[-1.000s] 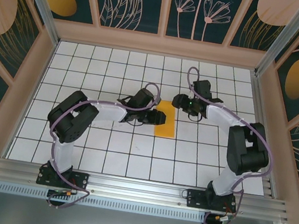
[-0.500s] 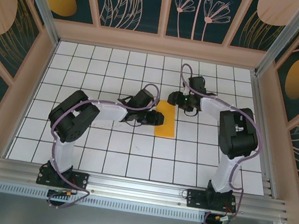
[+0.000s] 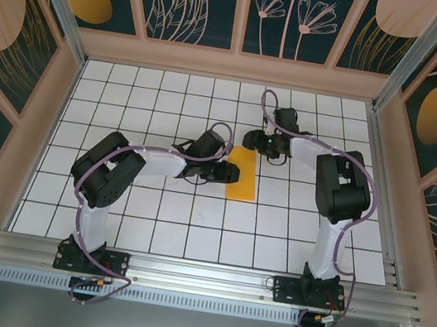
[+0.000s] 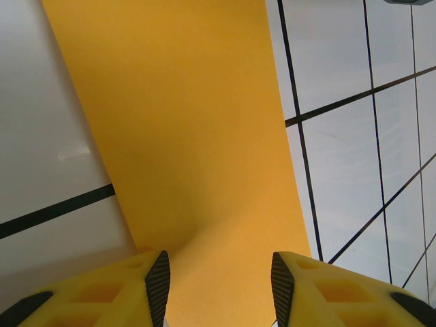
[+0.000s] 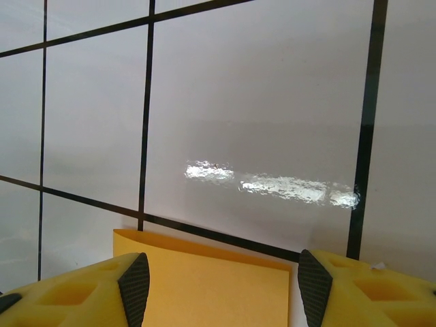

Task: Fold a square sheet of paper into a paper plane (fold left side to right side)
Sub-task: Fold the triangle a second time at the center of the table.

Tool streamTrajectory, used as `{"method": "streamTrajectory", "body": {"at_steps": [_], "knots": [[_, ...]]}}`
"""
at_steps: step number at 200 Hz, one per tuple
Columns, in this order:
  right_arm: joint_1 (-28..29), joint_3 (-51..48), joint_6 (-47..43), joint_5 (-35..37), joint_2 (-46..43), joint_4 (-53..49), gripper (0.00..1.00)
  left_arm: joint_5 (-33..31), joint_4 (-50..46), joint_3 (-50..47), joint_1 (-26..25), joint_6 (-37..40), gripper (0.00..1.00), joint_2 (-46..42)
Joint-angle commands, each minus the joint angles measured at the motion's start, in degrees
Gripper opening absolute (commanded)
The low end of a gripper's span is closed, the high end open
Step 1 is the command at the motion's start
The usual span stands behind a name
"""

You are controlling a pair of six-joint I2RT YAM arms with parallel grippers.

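Two arms: both are bent in over the white gridded table [image 3: 150,219], with their grippers brought close together at a single orange strip.
Sheet of paper [image 3: 242,180]: it is seen lying flat near the middle of the table as a narrow rectangle, already doubled over. No pointed plane shape has been formed yet.
Left gripper [image 3: 219,172]: it is set low at the strip's left long edge. In the left wrist view its jaws [image 4: 218,272] are held partway apart, with the paper [image 4: 191,136] spread beneath and between them and nothing pinched.
Right gripper [image 3: 253,141]: it is placed at the strip's far short end. In the right wrist view its jaws [image 5: 223,279] are spread wide, with the paper's far edge [image 5: 204,262] lying between them and nothing clasped.
Change: within the last second the right arm has been swung in from the paper's right side, its elbow drawn inward and its gripper carried leftward to the far end. The left arm and the paper have been left where they were.
Meaning: the left-to-right fold is judged to be made. The right gripper appears to be lined up for work on the far end.
Risk: the thin sheet could be dragged out of line if it is touched carelessly.
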Motion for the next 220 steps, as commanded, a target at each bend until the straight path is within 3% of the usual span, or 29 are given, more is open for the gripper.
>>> {"method": "streamTrajectory", "body": {"at_steps": [1, 84, 220], "knots": [[-0.16, 1.76, -0.77, -2.01, 1.57, 0.29, 0.63, -0.67, -1.15, -0.27, -0.06, 1.15, 0.47, 1.02], [-0.14, -1.89, 0.39, -3.54, -1.97, 1.39, 0.50, -0.84, -1.19, -0.37, -0.12, 1.08, 0.47, 1.08], [0.05, -14.61, 3.18, -7.54, -11.51, 5.15, 0.44, -1.37, 0.90, -1.66, -0.14, 1.71, 0.47, -3.91]]}}
